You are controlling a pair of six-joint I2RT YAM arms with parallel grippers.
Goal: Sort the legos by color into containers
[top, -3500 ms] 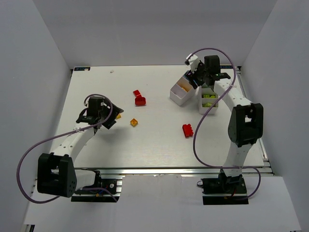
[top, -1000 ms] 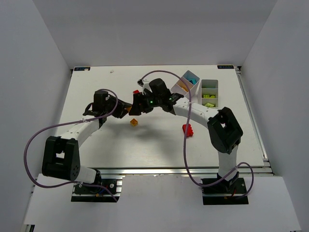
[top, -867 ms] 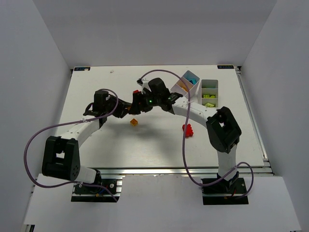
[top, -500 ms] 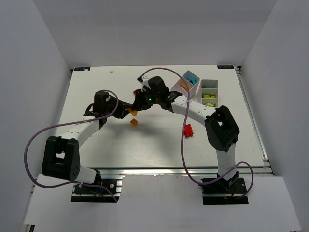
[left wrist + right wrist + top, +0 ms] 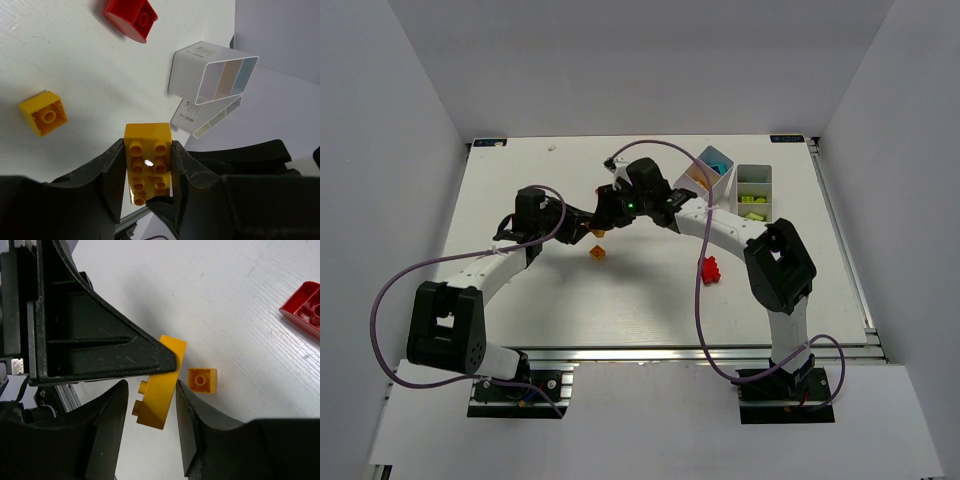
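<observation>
My left gripper (image 5: 586, 227) (image 5: 148, 150) is shut on a yellow two-by-four brick (image 5: 148, 161), held above the table left of centre. My right gripper (image 5: 604, 214) (image 5: 152, 392) is open and straddles the same yellow brick (image 5: 161, 382). Its right finger is close against the brick and there is a gap at its left finger. A small yellow square brick (image 5: 597, 253) (image 5: 44, 113) (image 5: 202, 380) lies on the table just below. A red brick (image 5: 710, 270) lies at centre right. Another red piece (image 5: 131, 17) (image 5: 305, 307) lies behind the grippers. Two white trays (image 5: 708, 170) (image 5: 754, 193) stand at the back right.
The nearer tray (image 5: 212, 75) stands upright, its open compartments facing up, with the second tray (image 5: 207, 117) behind it. The two arms cross close together over the table's middle left. The right arm's cable (image 5: 700, 290) loops over the red brick.
My right arm has swung from the trays across to my left gripper and now brackets the yellow brick. In the last second both grippers only shifted slightly.
</observation>
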